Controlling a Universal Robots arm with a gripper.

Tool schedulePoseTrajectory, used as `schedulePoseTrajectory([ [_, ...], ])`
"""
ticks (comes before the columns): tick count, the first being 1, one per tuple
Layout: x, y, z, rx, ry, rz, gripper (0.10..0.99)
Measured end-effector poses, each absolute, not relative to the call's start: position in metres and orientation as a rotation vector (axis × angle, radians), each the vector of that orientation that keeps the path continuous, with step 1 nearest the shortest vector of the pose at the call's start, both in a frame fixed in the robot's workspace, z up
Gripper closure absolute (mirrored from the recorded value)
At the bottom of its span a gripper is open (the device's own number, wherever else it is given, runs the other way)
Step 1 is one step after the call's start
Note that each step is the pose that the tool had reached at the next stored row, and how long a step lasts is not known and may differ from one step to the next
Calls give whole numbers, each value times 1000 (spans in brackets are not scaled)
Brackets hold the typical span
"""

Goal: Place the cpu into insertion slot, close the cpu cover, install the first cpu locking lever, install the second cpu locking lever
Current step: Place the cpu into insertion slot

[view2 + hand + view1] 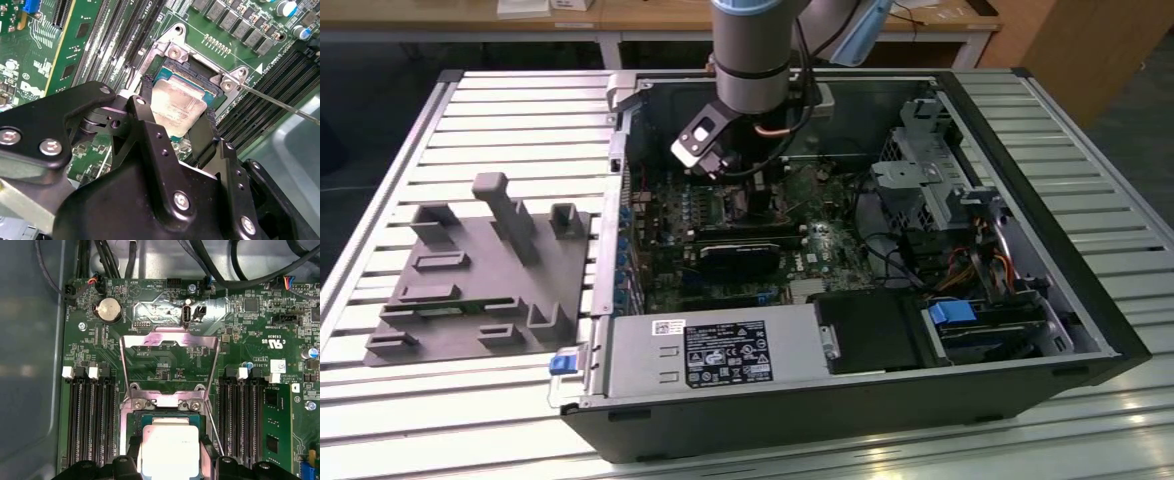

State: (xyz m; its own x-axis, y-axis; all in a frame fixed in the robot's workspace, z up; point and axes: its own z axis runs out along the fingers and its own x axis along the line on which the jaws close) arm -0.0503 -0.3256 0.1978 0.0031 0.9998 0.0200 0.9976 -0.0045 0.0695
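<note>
arm: robot arm (750, 50) reaches down into the open pc case (854, 405), over the middle of the motherboard (670, 250).
gripper: gripper (177, 100) has its two black fingers (209, 125) clamped on opposite edges of the cpu; both wrist views show it.
cpu: cpu (170, 450), silver-beige face up, is held right over the insertion slot (192, 80). can't tell if it is seated or just above the slot.
insertion slot: near the board's centre, between two banks of memory slots (90, 425). a strip of its frame shows past the cpu's far edge.
cpu cover: cpu cover (170, 338) is swung up and open, hinged at the slot's edge, and board parts show through its window.
locking lever: thin metal locking lever (280, 102) runs out from the slot's corner over the memory slots, not latched.
board extras: coin cell battery (108, 309) sits beyond the cover, near the board's edge.
case: lies on its side on the slatted bench (480, 120), with the power supply (707, 350) along its near edge.
fixture: grey parts fixture (480, 270) sits on the bench beside the case, at the exterior view's left.
</note>
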Motion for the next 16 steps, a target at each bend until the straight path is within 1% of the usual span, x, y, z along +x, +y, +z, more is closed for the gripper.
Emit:
schedulePoseTrajectory([
  [16,-52,-325,193,2203,2194,106,545],
])
